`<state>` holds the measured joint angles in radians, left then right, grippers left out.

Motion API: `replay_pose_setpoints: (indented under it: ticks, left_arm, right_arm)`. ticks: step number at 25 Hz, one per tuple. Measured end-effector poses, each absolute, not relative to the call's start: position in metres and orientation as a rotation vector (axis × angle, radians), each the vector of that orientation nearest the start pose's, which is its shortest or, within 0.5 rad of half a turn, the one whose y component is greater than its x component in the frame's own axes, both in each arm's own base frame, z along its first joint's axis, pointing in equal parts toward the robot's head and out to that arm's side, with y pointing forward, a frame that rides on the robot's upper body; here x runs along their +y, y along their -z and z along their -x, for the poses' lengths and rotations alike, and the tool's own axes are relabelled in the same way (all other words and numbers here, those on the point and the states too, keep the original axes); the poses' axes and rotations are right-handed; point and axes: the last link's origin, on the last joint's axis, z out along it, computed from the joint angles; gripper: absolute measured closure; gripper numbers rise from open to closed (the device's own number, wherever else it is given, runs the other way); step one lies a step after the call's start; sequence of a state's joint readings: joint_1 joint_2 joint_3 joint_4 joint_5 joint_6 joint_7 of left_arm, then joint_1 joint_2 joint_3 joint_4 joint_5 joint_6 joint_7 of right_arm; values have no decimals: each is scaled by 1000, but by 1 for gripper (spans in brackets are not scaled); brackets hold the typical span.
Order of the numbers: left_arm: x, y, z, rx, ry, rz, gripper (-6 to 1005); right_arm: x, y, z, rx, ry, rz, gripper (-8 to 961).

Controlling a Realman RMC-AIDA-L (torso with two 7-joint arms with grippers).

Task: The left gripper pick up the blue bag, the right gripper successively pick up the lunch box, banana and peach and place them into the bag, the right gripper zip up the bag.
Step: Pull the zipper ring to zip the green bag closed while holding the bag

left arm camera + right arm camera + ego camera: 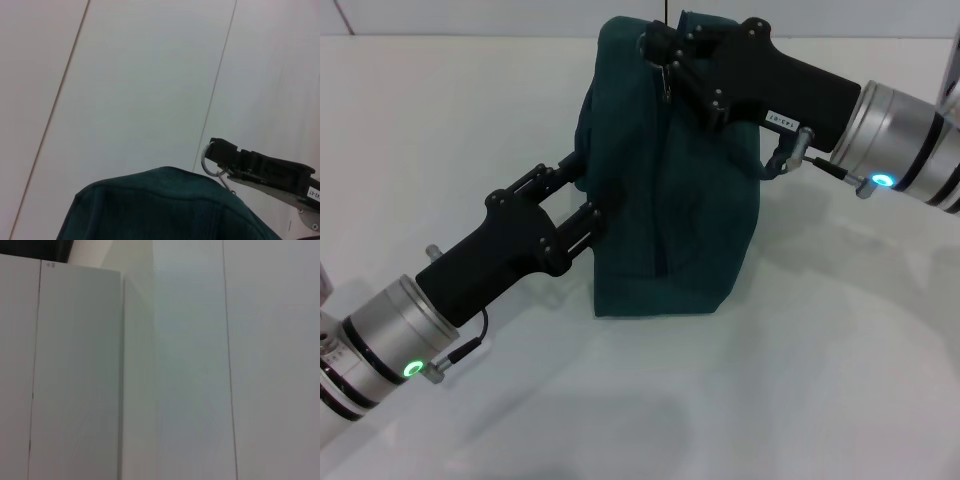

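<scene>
Head view: the blue bag (pixel 665 170) stands mid-frame on the white counter (pixel 820 380). My left gripper (pixel 588 200) is closing on its left side wall; my right gripper (pixel 665 62), at the top, looks pinched on the zipper pull. The fabric is soft and slumps, so I'd hold near the seams. There's open counter all round.

No legible text except on the small label on my right gripper.

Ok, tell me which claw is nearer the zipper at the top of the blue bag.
Right. The right claw is at the top edge of the blue bag, by the zipper; the left claw is lower, against the bag's side.
</scene>
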<state>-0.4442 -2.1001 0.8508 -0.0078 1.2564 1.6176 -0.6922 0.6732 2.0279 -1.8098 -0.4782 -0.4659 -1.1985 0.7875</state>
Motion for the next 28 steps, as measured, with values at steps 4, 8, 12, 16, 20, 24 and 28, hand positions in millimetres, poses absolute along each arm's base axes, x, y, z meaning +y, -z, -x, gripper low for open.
replay_pose_setpoints:
  ticks: [4,8,12,16,20,24,28]
  left_arm:
    - [265,56,272,-598,1255,2188,408]
    - [266,56,271,-595,1256,2190,537]
    - [267,57,269,-592,1260,2196,660]
    - [265,59,267,-567,1253,2227,789]
    - [260,63,265,-518,1234,2274,935]
    - [257,66,264,-482,1227,2304,945]
    - [255,65,263,-467,1240,2305,950]
  right_arm:
    - [373,51,-140,135,-1208,2422,935]
    - [373,51,-141,137,-1205,2420,935]
    - [373,52,-142,139,-1204,2425,935]
    - [375,48,-141,170,-1233,2390,935]
    - [381,40,-147,246,-1259,2311,935]
    - [385,38,-153,289,-1240,2278,935]
    - [384,40,-154,292,-1231,2286,935]
